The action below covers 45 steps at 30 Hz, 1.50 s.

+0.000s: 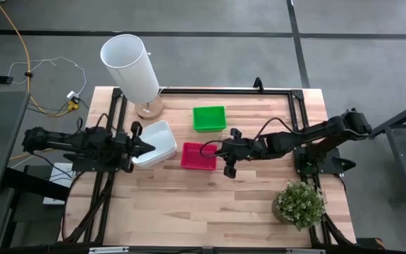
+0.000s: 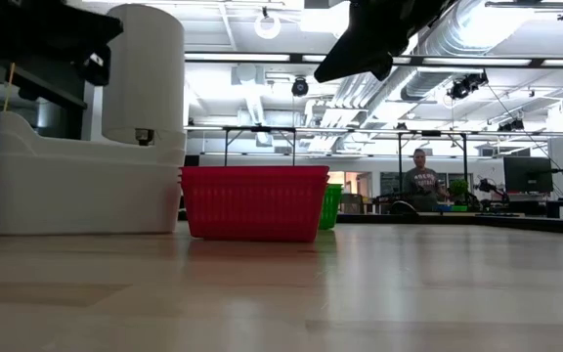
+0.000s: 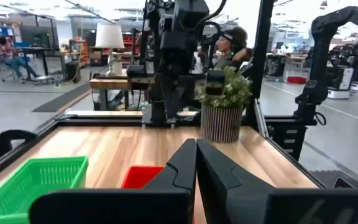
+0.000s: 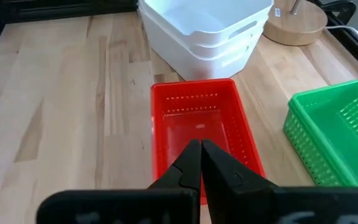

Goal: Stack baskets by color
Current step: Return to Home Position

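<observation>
Near right corner: potted plant (image 1: 300, 203). Farther in, mid-table: red basket (image 1: 198, 156), with right gripper (image 4: 201, 144) above its right end, fingers pressed together, holding nothing. Just beside it on the left: nested white basket stack (image 1: 157, 143), with left gripper (image 3: 196, 144) over its left rim, fingers likewise together, empty. Beyond, apart: green basket (image 1: 209, 118). Farthest back: white-shaded lamp (image 1: 131, 67).

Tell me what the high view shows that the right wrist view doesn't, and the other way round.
Only the high view: the left arm, the right arm, the potted plant, the white cylinder and the whole table. Only the right wrist view: the layered rims of the white basket stack. Both: the white stack, red basket, green basket and round wooden base.
</observation>
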Tool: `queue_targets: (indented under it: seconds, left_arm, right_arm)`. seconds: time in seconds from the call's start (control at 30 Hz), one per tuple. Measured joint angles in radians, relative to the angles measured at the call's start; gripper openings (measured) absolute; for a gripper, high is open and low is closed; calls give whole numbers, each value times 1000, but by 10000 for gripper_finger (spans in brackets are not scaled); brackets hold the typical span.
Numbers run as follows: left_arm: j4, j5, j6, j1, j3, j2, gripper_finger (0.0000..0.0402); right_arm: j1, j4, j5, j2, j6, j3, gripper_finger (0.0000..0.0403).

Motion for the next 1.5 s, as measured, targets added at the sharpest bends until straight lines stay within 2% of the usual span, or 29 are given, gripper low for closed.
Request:
queue_targets:
  seconds: [0.27, 0.53, 0.63, 0.73, 0.9, 1.03, 1.13, 1.33, 1.5]
  left_arm:
    - [59, 14, -48, 3, -139, -94, 0]
    - [-53, 4, -67, -26, -138, -230, 0]
    - [-57, -10, -64, -38, -136, -228, 0]
    - [-89, -39, -63, -47, -136, -227, 0]
    - [-85, -45, -63, -55, -136, -228, 0]
    - [-99, -45, -68, -55, -136, -226, 0]
    - [-116, -59, -72, -55, -136, -226, 0]
    - [-115, -65, -97, -55, -136, -226, 0]
    - [-115, -66, -97, -55, -136, -226, 1]
  right_arm:
    - [44, -1, 1, 0, 50, 0, 0]
    - [77, -65, 17, -31, 62, 0, 0]
    - [76, -102, 54, -74, 74, -11, 0]
    - [79, 2, 51, -161, 83, -125, 0]
    - [69, 242, 28, -372, 140, -400, 0]
    - [59, 341, 35, -532, 182, -563, 0]
    - [60, 426, 45, -616, 181, -657, 0]
    - [60, 576, 47, -703, 127, -800, 0]
    - [60, 595, 52, -817, 115, -915, 0]
